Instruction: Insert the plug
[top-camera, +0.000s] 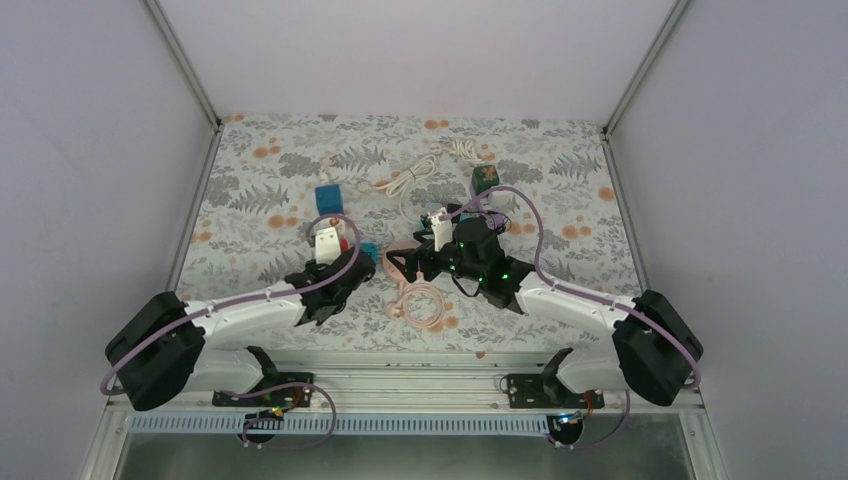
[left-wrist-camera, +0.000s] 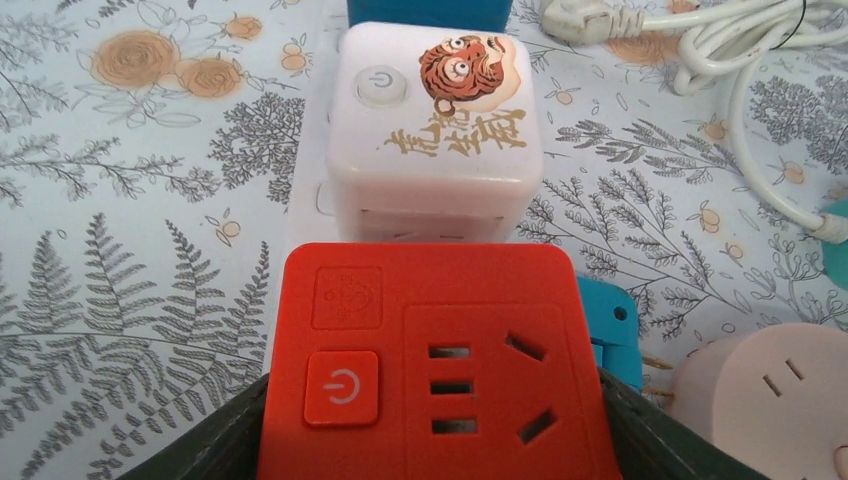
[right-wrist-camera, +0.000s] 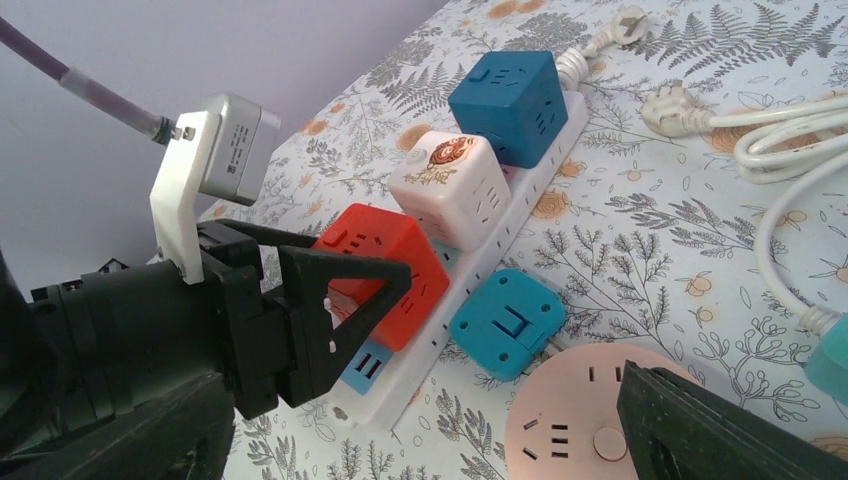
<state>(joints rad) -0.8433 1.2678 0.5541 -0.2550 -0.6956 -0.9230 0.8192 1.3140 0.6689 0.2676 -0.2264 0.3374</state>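
Jaws of L gripper (left-wrist-camera: 435, 445) are clamping the red cube plug (left-wrist-camera: 440, 300), one finger pressing on each side. Red cube plug is sitting on the white strip (right-wrist-camera: 535, 190), at the strip's end nearest the arm bases, w/ its socket face and power button facing up; can't tell if its pins are seated. Next along the strip, a white cube w/ tiger print (left-wrist-camera: 435, 120) is standing just beside it. A blue cube (right-wrist-camera: 515, 105) is standing beyond that, toward the strip's far end. Teal flat adapter (right-wrist-camera: 505, 320) is lying on the floral cloth (left-wrist-camera: 120, 300) just beside the strip, on the R-arm side. Pink round socket (right-wrist-camera: 570, 420) is lying near it, further off the strip. White cords (right-wrist-camera: 790, 140) are trailing well apart from the strip. R gripper (top-camera: 395, 265) is hovering above the pink round socket, jaws standing wide apart, holding nothing.
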